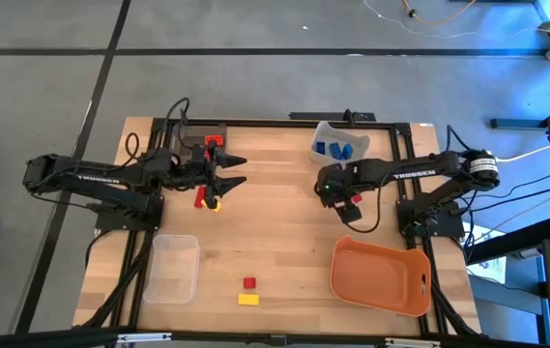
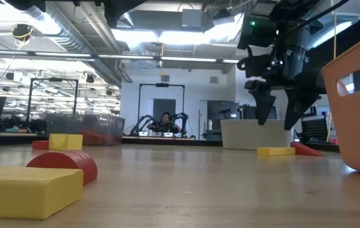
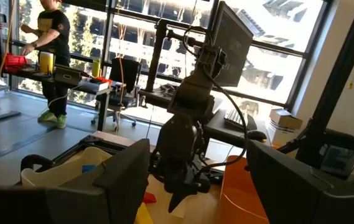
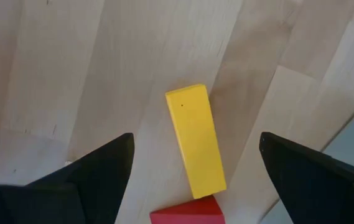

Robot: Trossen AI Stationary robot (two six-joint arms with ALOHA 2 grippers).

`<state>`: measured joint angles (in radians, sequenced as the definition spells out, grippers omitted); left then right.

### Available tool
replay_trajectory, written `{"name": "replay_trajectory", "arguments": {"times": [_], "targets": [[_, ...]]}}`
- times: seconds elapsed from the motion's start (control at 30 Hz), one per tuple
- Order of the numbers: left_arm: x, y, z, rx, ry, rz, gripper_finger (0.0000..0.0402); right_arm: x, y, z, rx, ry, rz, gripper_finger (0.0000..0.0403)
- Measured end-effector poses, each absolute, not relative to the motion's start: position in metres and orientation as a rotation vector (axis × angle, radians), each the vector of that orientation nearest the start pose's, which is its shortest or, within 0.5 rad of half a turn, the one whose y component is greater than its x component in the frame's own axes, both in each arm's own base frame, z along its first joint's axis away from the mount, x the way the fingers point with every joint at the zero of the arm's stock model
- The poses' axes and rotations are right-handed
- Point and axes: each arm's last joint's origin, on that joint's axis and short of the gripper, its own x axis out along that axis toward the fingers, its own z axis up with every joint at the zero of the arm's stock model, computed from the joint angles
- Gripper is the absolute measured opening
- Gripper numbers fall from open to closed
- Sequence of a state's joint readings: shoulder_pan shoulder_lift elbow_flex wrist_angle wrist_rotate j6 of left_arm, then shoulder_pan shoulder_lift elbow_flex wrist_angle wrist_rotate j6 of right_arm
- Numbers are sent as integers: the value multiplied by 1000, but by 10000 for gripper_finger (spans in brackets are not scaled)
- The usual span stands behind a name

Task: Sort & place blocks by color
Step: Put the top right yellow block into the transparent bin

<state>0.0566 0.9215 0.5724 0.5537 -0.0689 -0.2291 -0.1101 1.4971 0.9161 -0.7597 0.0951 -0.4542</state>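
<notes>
The right gripper (image 2: 274, 120) is hanging over the table (image 1: 284, 222) just behind the orange tray (image 1: 381, 280), on the side toward the bin of blue blocks (image 1: 337, 149). Its fingers (image 4: 111, 162) are standing wide apart, gripping nothing. Straight below, a yellow block (image 4: 195, 140) is lying flat, its long axis running crosswise to the line between the two fingers, slightly askew. One end is touching a red wedge block (image 4: 186, 214). The left gripper (image 1: 239, 171) is waiting far across the table from the tray, also spread and carrying nothing.
</notes>
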Motion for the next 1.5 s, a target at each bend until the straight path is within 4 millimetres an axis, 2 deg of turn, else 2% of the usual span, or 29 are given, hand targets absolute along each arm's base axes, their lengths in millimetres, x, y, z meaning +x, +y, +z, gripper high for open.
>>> {"name": "replay_trajectory", "arguments": {"times": [0.47, 1.1, 1.5], "targets": [[205, 14, 306, -226, -218, 102, 260, 258, -31, 188, -400, 1357, 155, 346], [205, 14, 306, -227, -218, 101, 260, 245, -30, 168, -405, 1414, 189, 346], [205, 14, 306, -226, -218, 101, 260, 243, -29, 155, -408, 1367, 194, 346]]}}
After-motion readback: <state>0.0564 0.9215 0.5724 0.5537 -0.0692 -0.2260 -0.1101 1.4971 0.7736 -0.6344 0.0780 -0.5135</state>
